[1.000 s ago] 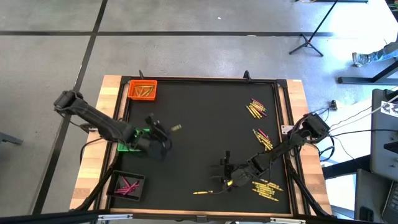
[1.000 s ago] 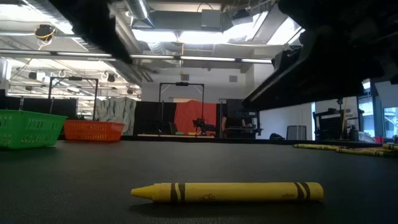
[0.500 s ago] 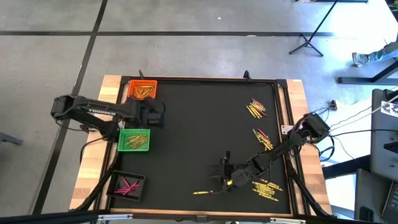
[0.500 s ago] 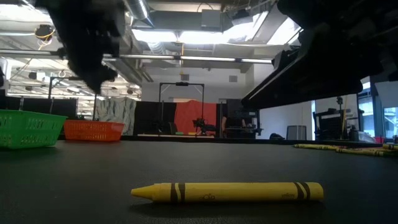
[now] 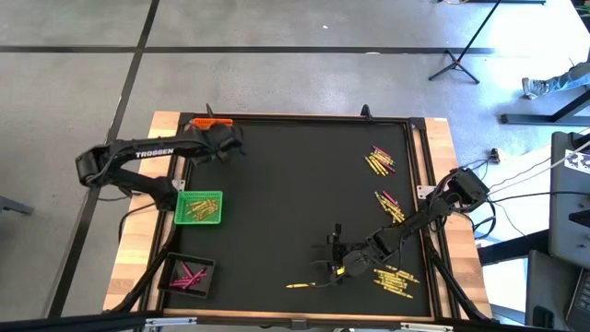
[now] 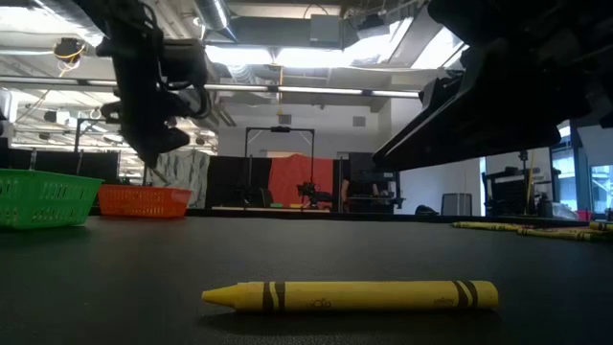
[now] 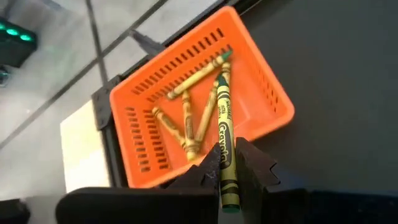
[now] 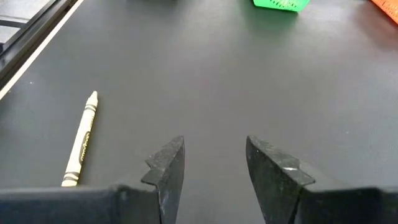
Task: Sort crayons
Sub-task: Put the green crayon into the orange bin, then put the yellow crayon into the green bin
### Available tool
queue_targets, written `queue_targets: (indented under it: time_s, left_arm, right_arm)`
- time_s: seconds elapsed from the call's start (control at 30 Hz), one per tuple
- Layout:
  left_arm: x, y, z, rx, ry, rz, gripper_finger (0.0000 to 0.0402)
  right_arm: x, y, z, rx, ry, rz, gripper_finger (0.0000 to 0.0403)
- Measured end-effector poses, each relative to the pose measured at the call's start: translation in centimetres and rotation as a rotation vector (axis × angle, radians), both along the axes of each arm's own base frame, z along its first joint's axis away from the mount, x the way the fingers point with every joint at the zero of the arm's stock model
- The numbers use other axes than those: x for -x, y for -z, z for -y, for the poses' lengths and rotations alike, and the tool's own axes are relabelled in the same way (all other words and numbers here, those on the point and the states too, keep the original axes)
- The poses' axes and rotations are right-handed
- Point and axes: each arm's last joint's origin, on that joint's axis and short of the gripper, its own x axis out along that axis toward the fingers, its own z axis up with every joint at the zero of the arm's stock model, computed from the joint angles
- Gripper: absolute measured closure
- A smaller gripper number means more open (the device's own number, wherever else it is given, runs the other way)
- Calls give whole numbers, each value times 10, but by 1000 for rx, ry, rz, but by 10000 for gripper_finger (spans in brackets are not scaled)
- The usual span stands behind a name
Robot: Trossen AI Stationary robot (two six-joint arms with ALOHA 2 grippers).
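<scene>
Crayon (image 7: 222, 144), olive-gold, is clamped in your left gripper (image 7: 229, 163) above the orange tray (image 7: 268, 93). Light, stiff, waxy, likely brittle: grip mid-shaft. Your right gripper (image 8: 211, 165) waits, fingers apart, near a yellow crayon (image 8: 81, 138) on the mat.

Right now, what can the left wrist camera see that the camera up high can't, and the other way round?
Only the left wrist view shows the left gripper shut on an olive-gold crayon, poised above the orange tray with several gold crayons lying inside.

Only the high view shows the green tray, the black tray, loose crayons scattered at the mat's right side, and the open right gripper beside a yellow crayon.

Both show the left gripper at the orange tray on the black mat.
</scene>
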Motion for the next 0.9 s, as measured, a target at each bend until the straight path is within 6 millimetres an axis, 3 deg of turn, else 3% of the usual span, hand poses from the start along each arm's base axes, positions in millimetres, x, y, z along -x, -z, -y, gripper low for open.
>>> queue_targets:
  time_s: [0.2, 0.5, 0.7, 0.9]
  left_arm:
    - [9, -1, -16, 4, -42, -1, 382]
    - [10, 0, -19, 48, -47, 40, 303]
    - [-14, -1, 3, 105, 153, 132, 292]
    - [-46, -5, 44, 162, 429, 276, 293]
  right_arm:
    - [0, 0, 0, 0, 0, 0, 233]
    - [0, 0, 0, 0, 0, -1, 233]
    - [0, 0, 0, 0, 0, -1, 233]
    - [0, 0, 0, -1, 0, -1, 233]
